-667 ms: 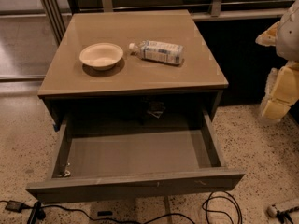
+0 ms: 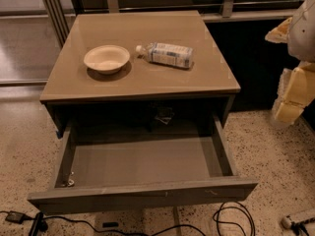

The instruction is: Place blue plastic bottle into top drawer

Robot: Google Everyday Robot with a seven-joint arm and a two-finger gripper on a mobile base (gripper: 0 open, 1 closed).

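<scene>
Already pulled open at 6 o'clock of the table (image 2: 147, 85): top drawer (image 2: 142, 194), grey, wide, shallow, flat-fronted, matte inside. Left to do: grasping, carrying, releasing. Lying on its side on the glossy tan top, just at 3 o'clock of the round cream bowl (image 2: 107, 58): blue plastic bottle (image 2: 167, 54), clear, cylindrical, white-capped, pale printed label. At the far 3 o'clock edge, well apart: gripper (image 2: 294, 90), cream, blocky; jaws open.

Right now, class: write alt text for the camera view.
A blue plastic bottle lies on its side beside a cream bowl on a tan table, above the open top drawer. The gripper hangs at the right edge.
</scene>
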